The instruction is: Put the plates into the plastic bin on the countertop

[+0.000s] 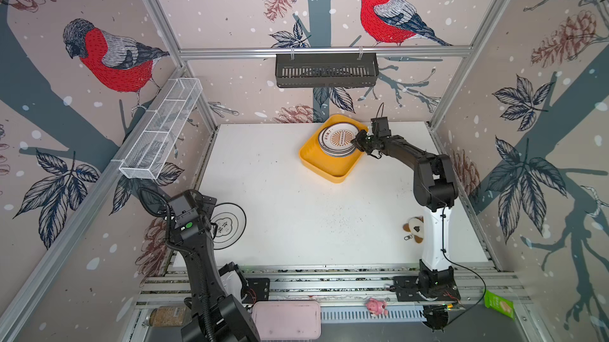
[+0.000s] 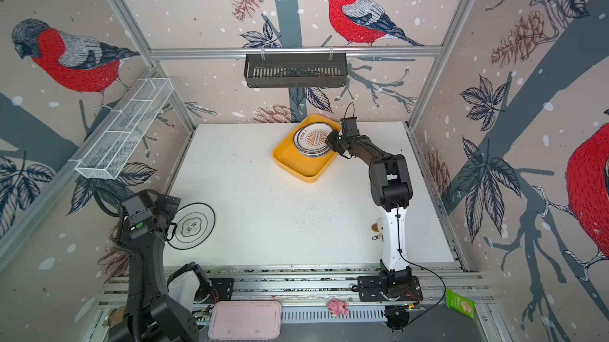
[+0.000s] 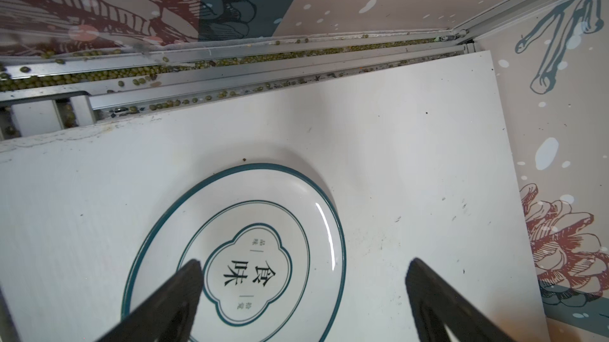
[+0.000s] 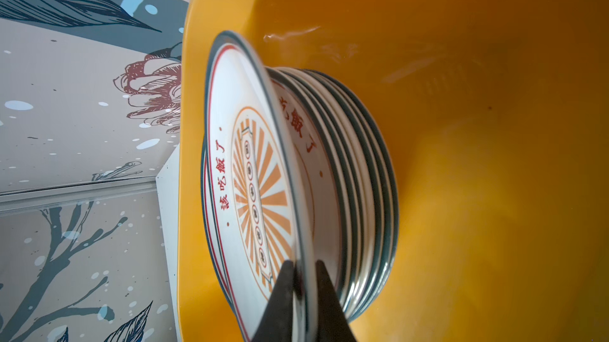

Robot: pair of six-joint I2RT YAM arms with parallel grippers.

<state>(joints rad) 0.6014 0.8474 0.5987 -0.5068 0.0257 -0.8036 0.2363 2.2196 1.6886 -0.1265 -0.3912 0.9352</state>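
The countertop [image 1: 296,212] is mostly bare. The plastic bin [image 1: 324,169] sits at its far edge, a little right of centre, with the stack of plates [image 1: 333,152] in its far half. One ringed plate [image 1: 232,223] lies flat at the near left.

My right arm reaches far and leftward, elbow bent and wrist rolled. The right gripper [image 4: 301,266] is pinched on the near-right rim of the sunburst plate [image 4: 250,175], which tilts over the stack and, as I judge it, is not yet seated.

To set it down well, I'd lower that rim until the plate lies flat and centred. Then I'd part the fingers only slightly and draw back to the right, so nothing drags the stack.

The left arm is folded over the near-left corner. The left gripper [image 3: 304,262] points down above the ringed plate, jaws wide apart and holding nothing.
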